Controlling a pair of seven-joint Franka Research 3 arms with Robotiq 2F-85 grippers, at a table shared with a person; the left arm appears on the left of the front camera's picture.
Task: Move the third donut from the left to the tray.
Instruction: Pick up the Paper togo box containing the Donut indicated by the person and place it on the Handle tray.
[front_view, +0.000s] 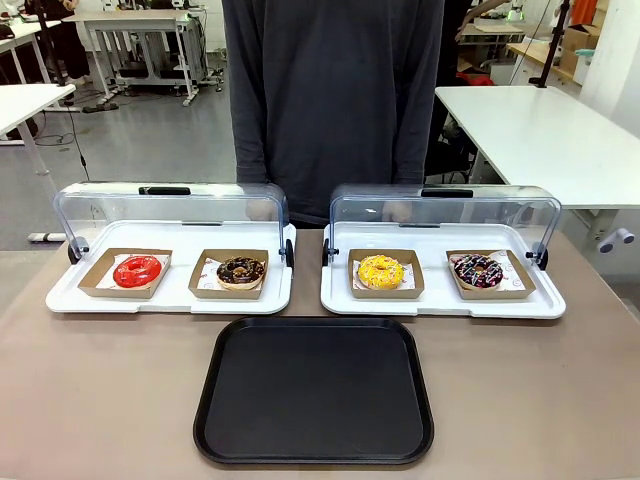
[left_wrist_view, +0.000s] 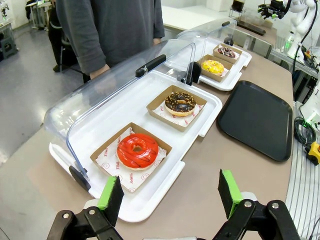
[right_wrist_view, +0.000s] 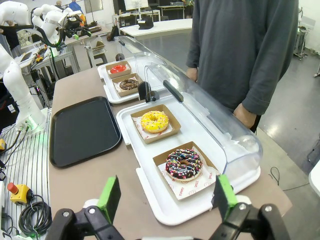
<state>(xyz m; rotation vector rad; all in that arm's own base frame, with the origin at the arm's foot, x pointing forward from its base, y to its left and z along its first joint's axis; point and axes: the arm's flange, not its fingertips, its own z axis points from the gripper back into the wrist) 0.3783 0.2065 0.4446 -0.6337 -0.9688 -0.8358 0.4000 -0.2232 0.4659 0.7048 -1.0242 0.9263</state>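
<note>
The third donut (front_view: 380, 271) has yellow icing with sprinkles and sits in a brown cardboard holder on the right white tray; it appears again as the third donut (left_wrist_view: 213, 67) and the third donut (right_wrist_view: 154, 121). The black tray (front_view: 315, 390) lies bare at the table's near middle, also seen as the tray (left_wrist_view: 257, 117) and the tray (right_wrist_view: 82, 130). My left gripper (left_wrist_view: 170, 192) is open above the table's left end, near the red donut (left_wrist_view: 137, 150). My right gripper (right_wrist_view: 167, 195) is open at the table's right end, near the sprinkled chocolate donut (right_wrist_view: 184, 164).
Two white trays (front_view: 170, 298) (front_view: 440, 302) stand side by side with clear domed lids (front_view: 170, 205) tipped back. A chocolate donut (front_view: 240, 271) sits beside the red one (front_view: 137, 270). A person (front_view: 335, 95) stands at the far edge, hands behind the lids.
</note>
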